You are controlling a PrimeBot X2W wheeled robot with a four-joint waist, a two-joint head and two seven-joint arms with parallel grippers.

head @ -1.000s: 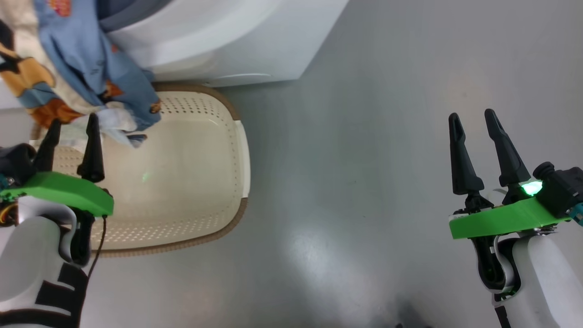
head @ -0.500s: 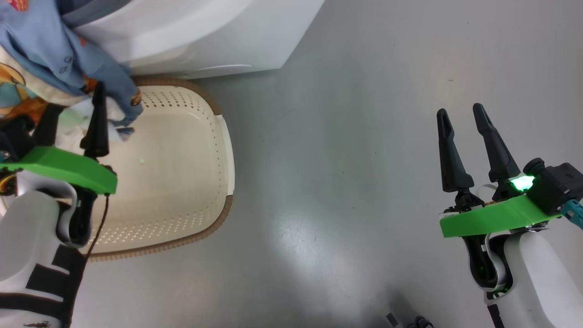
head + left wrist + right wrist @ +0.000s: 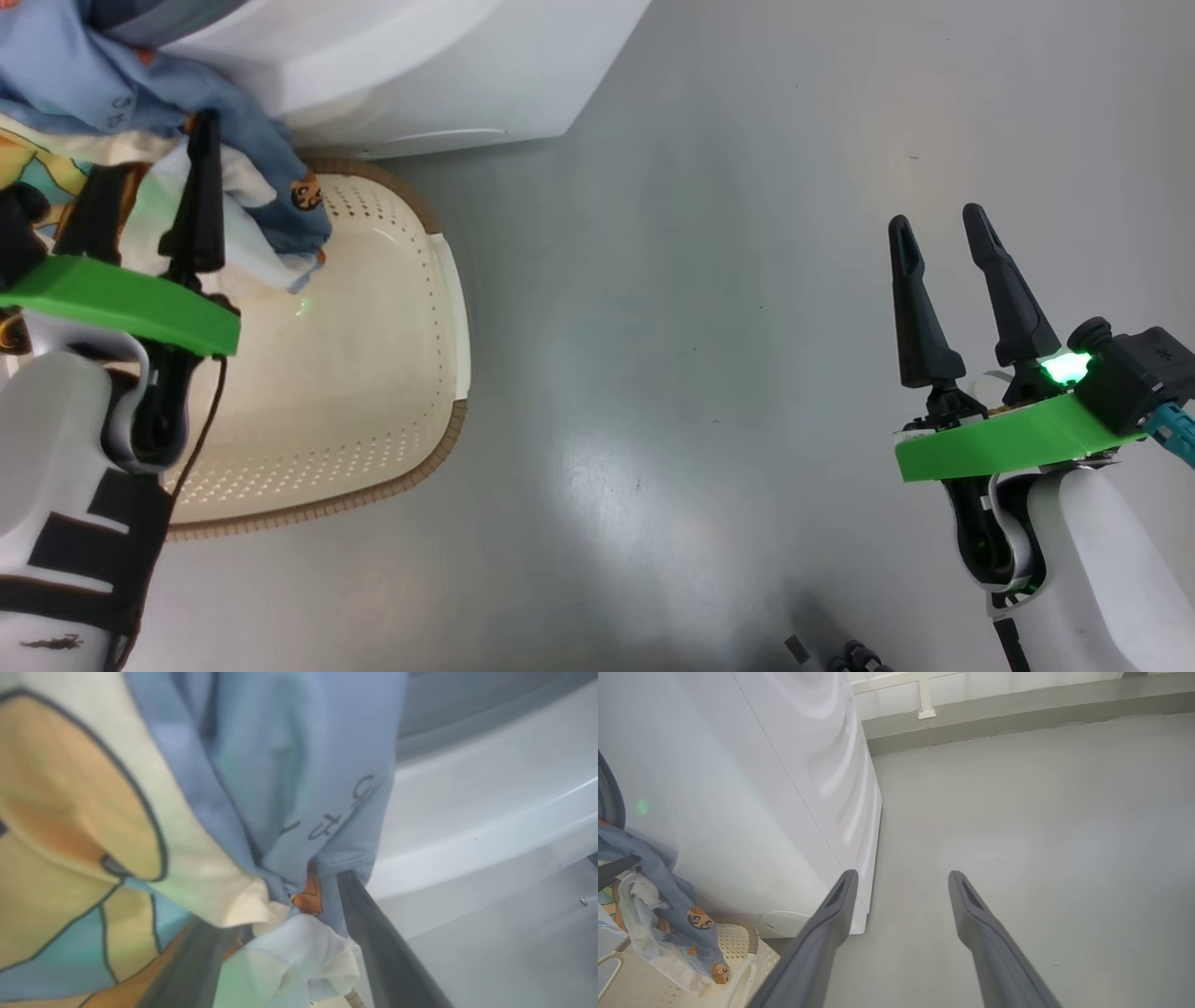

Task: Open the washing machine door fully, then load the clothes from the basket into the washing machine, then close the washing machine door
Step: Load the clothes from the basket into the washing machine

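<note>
Laundry hanging over the basket, left gripper among the cloth

The light blue garments printed with orange-brown cartoon bears, with a cream-beige piece, hang at the far left against the front of the big white front-loading washing machine. Their lower ends dangle over the far end of the small cream perforated plastic basket with a brown woven-look rim. The basket stands on the grey floor, close against the machine's near side. The left gripper is raised into the hanging cloth, its dark fingers spread wide with fabric bunched between them, not pinched. The right gripper hovers well to the right above the floor, released and empty.
</note>
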